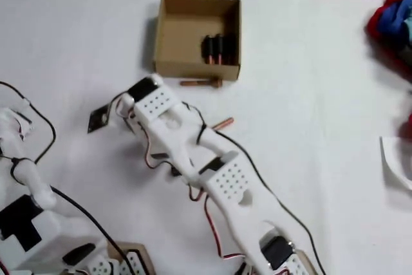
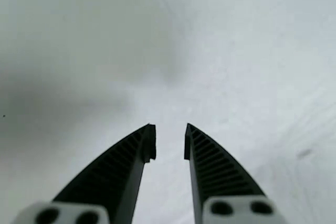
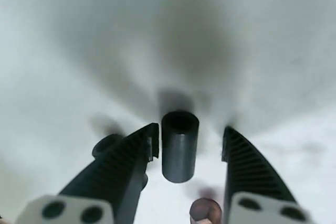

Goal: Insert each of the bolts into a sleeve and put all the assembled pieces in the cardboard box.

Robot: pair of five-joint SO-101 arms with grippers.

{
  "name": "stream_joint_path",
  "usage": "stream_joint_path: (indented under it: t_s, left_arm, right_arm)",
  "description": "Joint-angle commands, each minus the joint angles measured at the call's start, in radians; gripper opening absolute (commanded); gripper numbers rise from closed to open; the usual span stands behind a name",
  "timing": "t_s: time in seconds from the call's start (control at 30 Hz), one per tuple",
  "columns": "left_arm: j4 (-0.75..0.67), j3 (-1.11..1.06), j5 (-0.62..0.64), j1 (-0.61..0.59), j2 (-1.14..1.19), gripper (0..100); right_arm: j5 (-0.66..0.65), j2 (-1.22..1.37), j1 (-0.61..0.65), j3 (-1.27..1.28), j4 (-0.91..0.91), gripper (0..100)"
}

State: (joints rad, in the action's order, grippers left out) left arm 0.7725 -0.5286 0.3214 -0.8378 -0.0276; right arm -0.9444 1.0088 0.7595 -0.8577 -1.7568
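The right gripper (image 3: 189,141) hangs low over the table (image 1: 309,94) with its jaws spread to either side of a black sleeve (image 3: 179,150). The sleeve stands upright with its bore facing up. One finger is just beside its wall and the other is apart from it, so nothing is gripped yet. This looks like the set-up for closing on the sleeve, and keeping it upright should leave the bore open for a bolt to go in. A second sleeve (image 3: 107,144) stands partly hidden behind one finger, near enough to be knocked if the jaws shift sideways. The copper end of a bolt (image 3: 205,211) shows close under the wrist. From above, the right arm (image 1: 193,152) stretches toward the middle of the table. One loose bolt (image 1: 223,123) lies beside it and another bolt (image 1: 201,83) lies just outside the front wall of the cardboard box (image 1: 183,30). Two assembled pieces (image 1: 215,49) already lie inside the box, so part of the job is done. The left gripper (image 2: 169,142) is narrowly parted and empty above bare table, probably waiting to bring a bolt.
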Motion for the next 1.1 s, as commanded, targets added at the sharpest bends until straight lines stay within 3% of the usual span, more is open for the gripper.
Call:
stream_joint_path:
  t_s: [0.0,0.4,0.6,1.07]
  left_arm:
    - [-0.011,0.048,0.009,-0.006,-0.012,11]
    - [-0.011,0.048,0.009,-0.006,-0.012,11]
    - [-0.011,0.048,0.011,-0.006,-0.012,11]
    - [-0.011,0.048,0.011,-0.006,-0.014,11]
  right_arm:
    - [-0.002,0.012,-0.101,-0.018,-0.008,24.0]
    - [-0.003,0.019,-0.117,-0.015,-0.008,23.8]
    - [-0.006,0.012,-0.119,0.041,-0.008,9.7]
    - [0.003,0.012,-0.081,0.04,-0.008,15.8]
